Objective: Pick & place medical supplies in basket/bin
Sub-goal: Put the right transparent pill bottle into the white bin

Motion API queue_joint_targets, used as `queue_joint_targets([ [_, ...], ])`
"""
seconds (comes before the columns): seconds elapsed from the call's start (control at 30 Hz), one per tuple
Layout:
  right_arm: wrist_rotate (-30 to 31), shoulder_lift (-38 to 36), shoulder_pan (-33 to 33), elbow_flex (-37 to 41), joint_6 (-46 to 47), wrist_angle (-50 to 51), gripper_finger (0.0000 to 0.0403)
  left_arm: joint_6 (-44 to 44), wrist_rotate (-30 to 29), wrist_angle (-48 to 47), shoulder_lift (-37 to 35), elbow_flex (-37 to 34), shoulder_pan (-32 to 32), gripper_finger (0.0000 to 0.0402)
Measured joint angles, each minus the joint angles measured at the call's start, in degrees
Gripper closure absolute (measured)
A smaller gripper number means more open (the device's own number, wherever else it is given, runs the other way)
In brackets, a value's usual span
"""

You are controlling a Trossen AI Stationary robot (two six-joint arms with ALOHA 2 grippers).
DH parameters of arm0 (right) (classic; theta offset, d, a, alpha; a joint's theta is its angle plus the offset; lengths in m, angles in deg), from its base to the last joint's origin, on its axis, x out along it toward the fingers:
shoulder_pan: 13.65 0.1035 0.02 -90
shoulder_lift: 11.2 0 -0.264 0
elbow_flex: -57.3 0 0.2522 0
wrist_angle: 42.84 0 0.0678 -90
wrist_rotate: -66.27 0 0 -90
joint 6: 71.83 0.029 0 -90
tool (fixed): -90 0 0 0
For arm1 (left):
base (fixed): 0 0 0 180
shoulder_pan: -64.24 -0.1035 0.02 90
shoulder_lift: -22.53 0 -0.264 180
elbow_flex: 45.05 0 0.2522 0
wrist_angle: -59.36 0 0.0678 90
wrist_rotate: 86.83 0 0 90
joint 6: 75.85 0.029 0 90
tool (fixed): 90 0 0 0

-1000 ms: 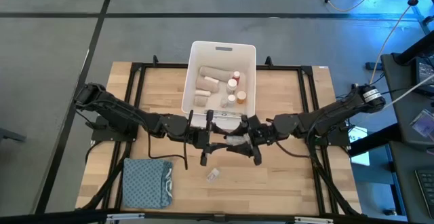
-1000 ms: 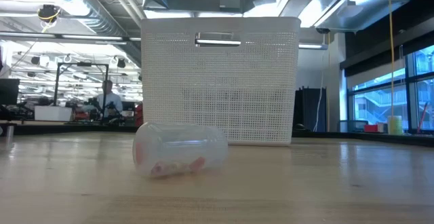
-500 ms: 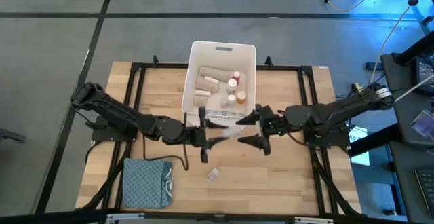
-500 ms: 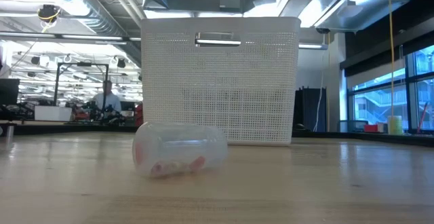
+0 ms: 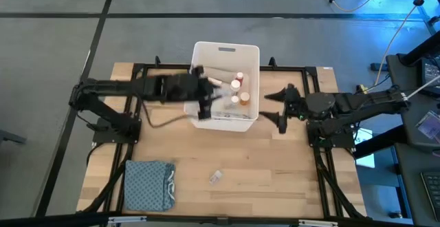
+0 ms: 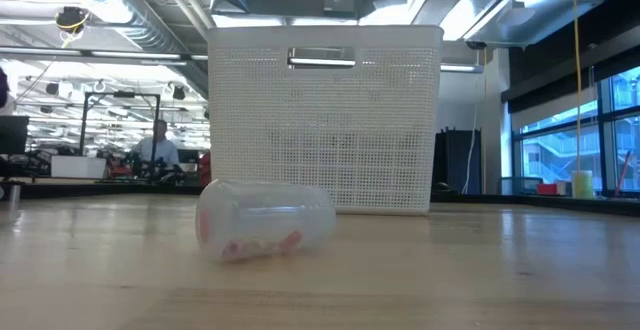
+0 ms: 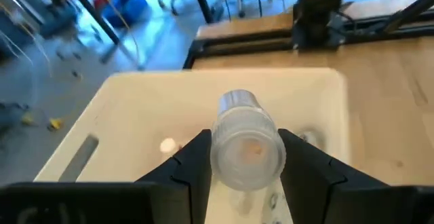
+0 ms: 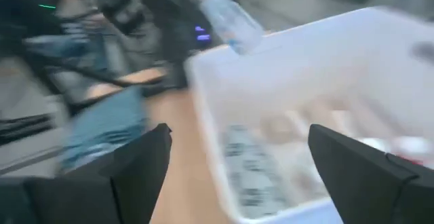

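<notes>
My left gripper (image 5: 205, 98) reaches from the table's left over the near left part of the white basket (image 5: 195, 55) and is shut on a clear vial (image 7: 247, 146). The right wrist view shows that vial (image 8: 227, 17) above the basket's rim. In the basket lie beige bandage rolls (image 5: 210, 82), white-capped pill bottles (image 5: 237, 82) and a grey dotted packet (image 5: 230, 113). My right gripper (image 5: 277, 110) stands open just right of the basket, with nothing between its fingers. A second clear vial (image 5: 216, 177) lies on its side on the table. My left gripper pinches the vial's round body (image 7: 224, 157) between its two fingers, one on each side. The fingers come from the table's left, slanting down, and lie along the vial, whose narrow capped end (image 7: 237, 102) points forward past them. The vial is lifted clear above the basket's inside.
A folded blue-grey cloth (image 5: 148, 186) lies at the table's near left corner. The loose vial (image 6: 265, 220) lies on bare wood in front of the basket (image 6: 325, 120). A black frame (image 5: 141, 69) runs around the table.
My right gripper has opened, let go of the vial and drawn back toward the table's right edge. My left gripper, still shut on the vial, has risen and swung toward the far edge, from in front of the basket to above it, tipping up toward level.
</notes>
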Motion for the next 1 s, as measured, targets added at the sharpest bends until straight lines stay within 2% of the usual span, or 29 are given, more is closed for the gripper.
queue_joint_targets([
  [0.17, 10.3, -0.2, -4.3, 0.0, -5.0, 1.9, 0.0059, 1.6, 13.1, -3.5, 0.2, 1.9, -13.6, 0.0266],
  [0.3, 11.0, 0.0, -9.7, 0.0, -6.4, 1.9, 0.0059, 3.9, 21.7, -2.7, 1.7, 2.2, -22.7, 0.0266],
  [0.43, 10.3, 0.3, -14.6, 0.0, -1.4, 2.9, 0.0059, 3.5, 27.5, -6.5, 6.2, 7.1, -27.9, 0.0266],
  [0.77, 3.1, 0.5, -22.6, 0.0, 14.2, 5.9, 0.0059, 6.2, 27.9, -34.4, 26.2, 41.9, -28.6, 0.0266],
  [0.87, 1.2, 0.5, -23.5, 0.0, 16.6, 8.2, 0.0059, 7.2, 27.9, -40.6, 30.1, 47.6, -28.6, 0.0266],
  [1.0, 1.0, 0.6, -24.7, 0.0, 17.8, 9.7, 0.0059, 8.3, 27.8, -42.2, 33.2, 48.2, -28.3, 0.0266],
])
